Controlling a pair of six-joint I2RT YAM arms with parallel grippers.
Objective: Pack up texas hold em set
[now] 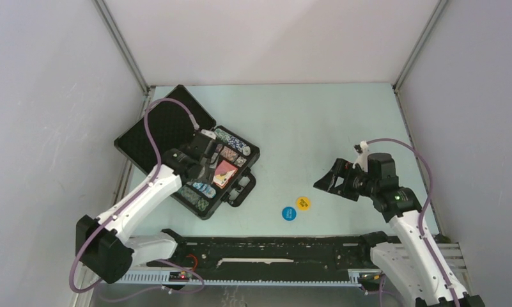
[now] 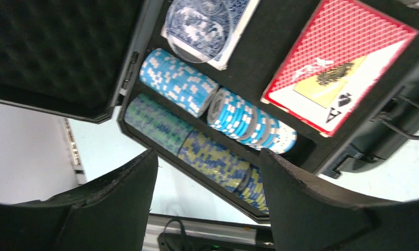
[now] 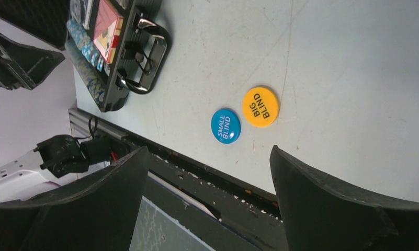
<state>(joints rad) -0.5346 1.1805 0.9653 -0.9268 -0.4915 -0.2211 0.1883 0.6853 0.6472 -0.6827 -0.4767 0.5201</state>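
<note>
Your left gripper (image 2: 207, 162), released, hangs over the briefcase (image 2: 55, 47) holding chips (image 2: 181, 81), red deck (image 2: 338, 68) and blue deck (image 2: 207, 26). Your right gripper (image 3: 208, 151) is released too. Yellow disc (image 3: 260, 106) and blue disc (image 3: 225, 125) lie outside the case.

A robotics lab test cell: plain white panels (image 1: 272, 38) on aluminium posts (image 1: 122, 45) enclose a pale green desk (image 1: 317, 121) from 9 to 3 o'clock. At 6 o'clock a black rail (image 1: 272, 246) carries the left arm (image 1: 144, 195) and right arm (image 1: 426, 252).

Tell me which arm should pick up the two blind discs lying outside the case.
Right. The right arm's fingers hang open and empty near the yellow disc and blue disc, both in its wrist view. The left arm's fingers sit over the case, farther away.
</note>
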